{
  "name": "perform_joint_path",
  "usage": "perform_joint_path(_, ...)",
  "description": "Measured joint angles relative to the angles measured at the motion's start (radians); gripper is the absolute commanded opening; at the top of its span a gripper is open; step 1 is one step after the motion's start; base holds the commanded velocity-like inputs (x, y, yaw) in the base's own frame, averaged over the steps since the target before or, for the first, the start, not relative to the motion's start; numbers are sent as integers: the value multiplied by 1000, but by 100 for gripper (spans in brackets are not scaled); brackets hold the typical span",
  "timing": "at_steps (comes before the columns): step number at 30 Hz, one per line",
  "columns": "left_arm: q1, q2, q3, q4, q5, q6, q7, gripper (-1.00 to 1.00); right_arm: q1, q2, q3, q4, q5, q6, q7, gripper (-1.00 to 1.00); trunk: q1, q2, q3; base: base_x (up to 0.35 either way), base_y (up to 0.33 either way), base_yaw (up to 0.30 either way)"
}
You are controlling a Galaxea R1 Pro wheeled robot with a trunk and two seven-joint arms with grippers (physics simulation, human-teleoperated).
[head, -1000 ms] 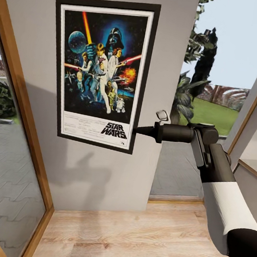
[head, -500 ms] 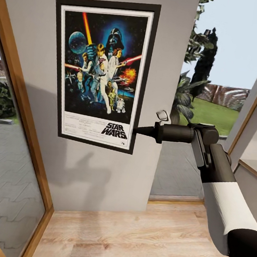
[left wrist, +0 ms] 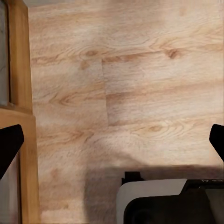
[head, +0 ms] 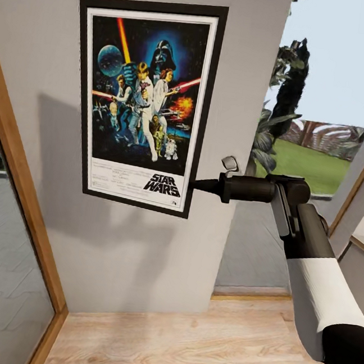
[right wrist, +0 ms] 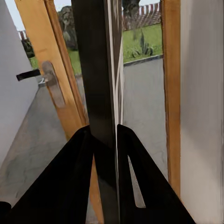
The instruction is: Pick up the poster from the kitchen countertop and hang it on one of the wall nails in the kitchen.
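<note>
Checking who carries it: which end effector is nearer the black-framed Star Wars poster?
Right. The right end effector pinches the black-framed Star Wars poster at its lower right edge; the left end effector hangs open over the wooden floor.

A light-grey wall stands between wood-framed glass panels over a pale plank floor, with a sunlit garden outside.

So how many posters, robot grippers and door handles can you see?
Posters: 1, the poster against the grey wall.
Grippers: 2, the right gripper clamped on the poster's edge, and the left gripper open over the wooden floor.
Door handles: 1, the door handle.
Total: 4.
</note>
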Motion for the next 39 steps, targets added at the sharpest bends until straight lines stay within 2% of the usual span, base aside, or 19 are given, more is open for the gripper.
perform_joint_path(18, 0, 0, 0, 0, 0, 0, 0, 100, 0, 1, -1, 0, 2, 1, 0, -100, 0, 0, 0, 318, 52, 0)
perform_joint_path(31, 0, 0, 0, 0, 0, 1, 0, 100, 0, 3, -2, 0, 2, 2, 0, -100, 0, 0, 0, 62, 19, 0)
perform_joint_path(39, 0, 0, 0, 0, 0, 2, 0, 100, 0, 3, -2, 0, 2, 2, 0, -100, 0, 0, 0, 209, 159, 0)
